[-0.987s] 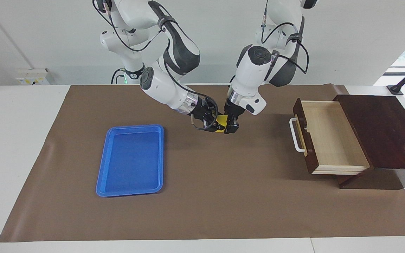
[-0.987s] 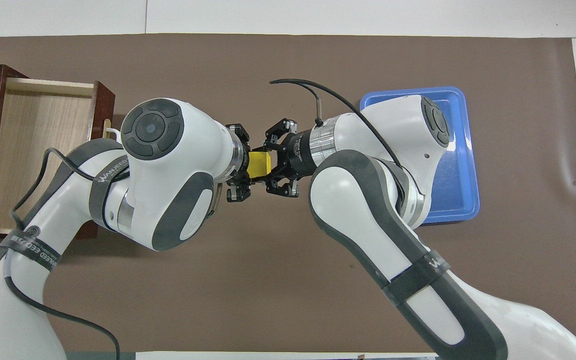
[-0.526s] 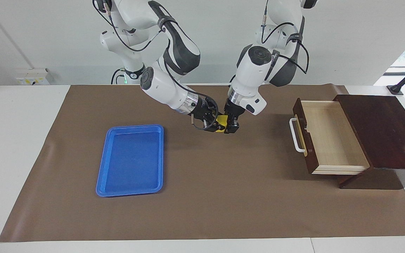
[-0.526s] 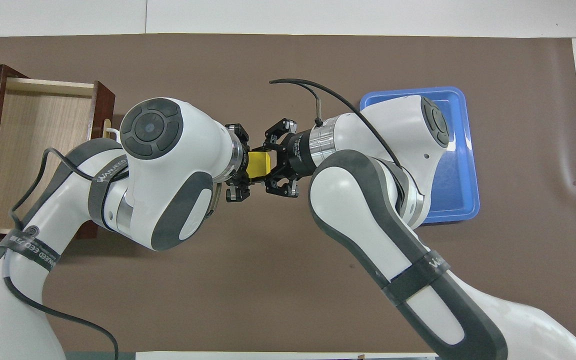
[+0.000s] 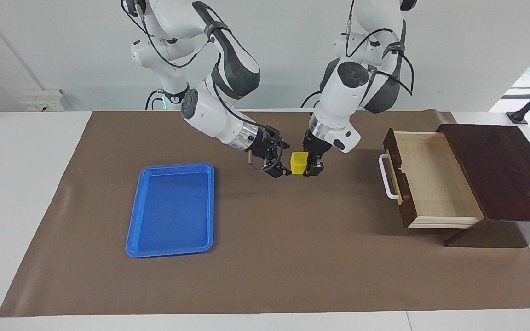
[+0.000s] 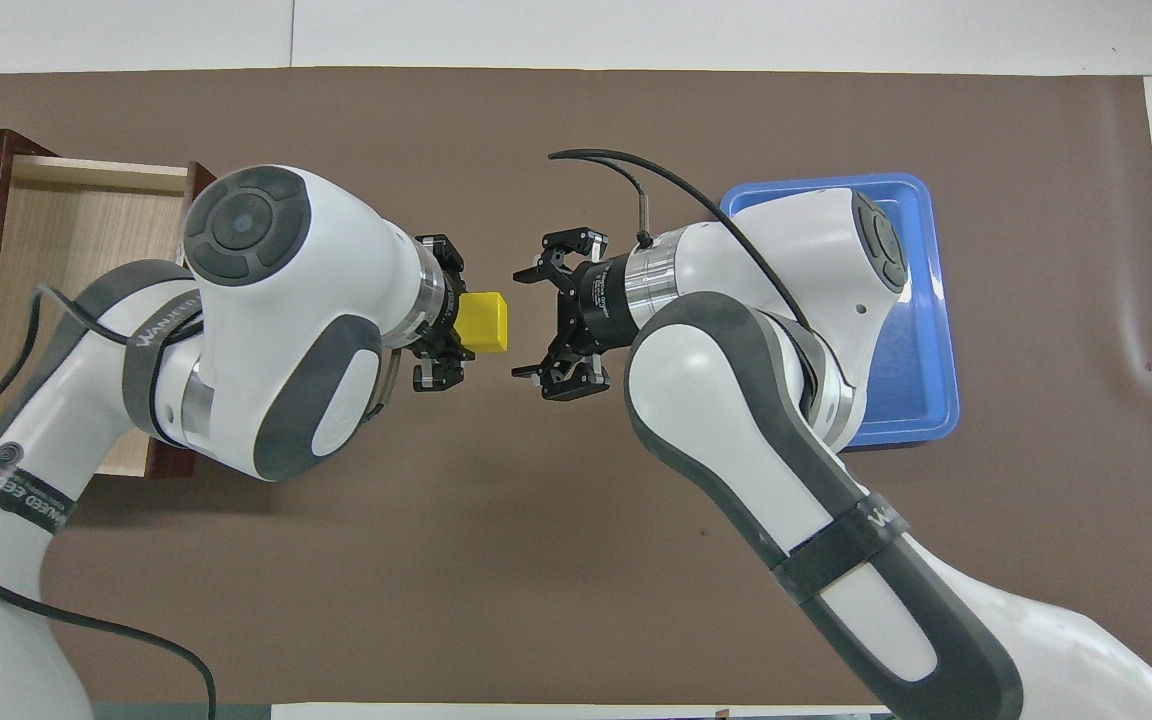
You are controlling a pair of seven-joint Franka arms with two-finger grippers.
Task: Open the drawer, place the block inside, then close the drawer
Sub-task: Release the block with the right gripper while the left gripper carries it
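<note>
Yellow and small, the block point(image 5: 298, 163) hangs in the air over the middle of the brown-covered counter point(image 5: 265, 257), clamped in the left gripper point(image 5: 310, 164), whose fingers grasp it from the drawer's side. The right gripper point(image 5: 279, 158) sits just beside the block toward the blue tray point(image 5: 171, 209), its fingers spread wide and released, a clear gap between them and the cube. The drawer point(image 5: 430, 179) stands pulled out at the left arm's end of the counter, its pale inside bare. The left arm is by far the nearer to it, so the carry likely runs sideways, away from the right gripper.
</note>
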